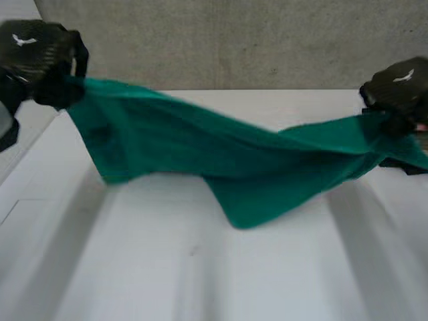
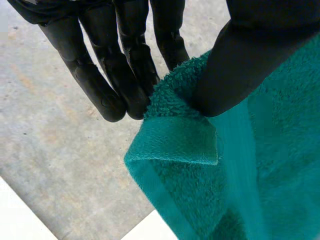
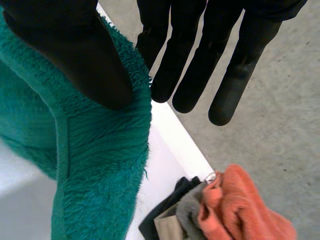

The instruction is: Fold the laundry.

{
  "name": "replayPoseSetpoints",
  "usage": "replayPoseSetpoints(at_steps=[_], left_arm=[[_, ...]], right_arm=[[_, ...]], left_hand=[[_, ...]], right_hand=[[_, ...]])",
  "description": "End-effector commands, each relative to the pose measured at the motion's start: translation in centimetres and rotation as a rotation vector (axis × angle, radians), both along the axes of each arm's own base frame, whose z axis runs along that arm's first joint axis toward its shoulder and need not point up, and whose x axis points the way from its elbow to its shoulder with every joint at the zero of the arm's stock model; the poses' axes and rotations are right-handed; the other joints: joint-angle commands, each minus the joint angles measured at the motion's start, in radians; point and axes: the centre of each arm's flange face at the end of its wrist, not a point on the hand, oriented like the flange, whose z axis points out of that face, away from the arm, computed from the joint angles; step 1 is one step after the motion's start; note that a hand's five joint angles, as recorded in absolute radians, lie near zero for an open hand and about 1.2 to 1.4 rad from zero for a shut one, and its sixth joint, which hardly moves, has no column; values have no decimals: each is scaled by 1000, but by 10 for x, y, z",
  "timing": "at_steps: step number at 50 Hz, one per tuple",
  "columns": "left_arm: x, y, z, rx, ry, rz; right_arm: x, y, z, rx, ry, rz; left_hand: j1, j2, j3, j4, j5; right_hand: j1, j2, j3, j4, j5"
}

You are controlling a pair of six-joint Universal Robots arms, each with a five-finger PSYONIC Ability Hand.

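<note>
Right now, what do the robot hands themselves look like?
Both are black. The left robot hand and right robot hand each carry a small white bird-like mark on the back. Their fingers are long, smooth and round-tipped, with a thicker thumb.

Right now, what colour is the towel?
The towel is plain teal green, clearest in the left wrist view.

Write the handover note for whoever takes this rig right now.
Left hand: shut on a hemmed corner of the green towel, pinched between thumb and fingers, raised.
Right hand: shut on the towel's opposite end, thumb against fingers, raised.
Towel: stretched between the hands above the white table, sagging in the middle.
Done: towel lifted; no fold visible.
Left: lay it flat and fold it, then handle the pile of clothes, orange cloth on top, at the table's edge.
</note>
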Motion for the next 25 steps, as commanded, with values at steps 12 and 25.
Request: replayPoseSetpoints(at_steps=[12, 25], left_arm=[[-9, -104, -105, 328, -162, 47], [-26, -143, 64, -388, 303, 115]], right_arm=[[23, -46, -57, 171, 185, 94], [42, -124, 67, -712, -297, -90]], left_hand=[[238, 202, 208, 202, 236], [238, 202, 208, 202, 236]], right_hand=[[264, 212, 206, 197, 228], [264, 212, 206, 197, 228]])
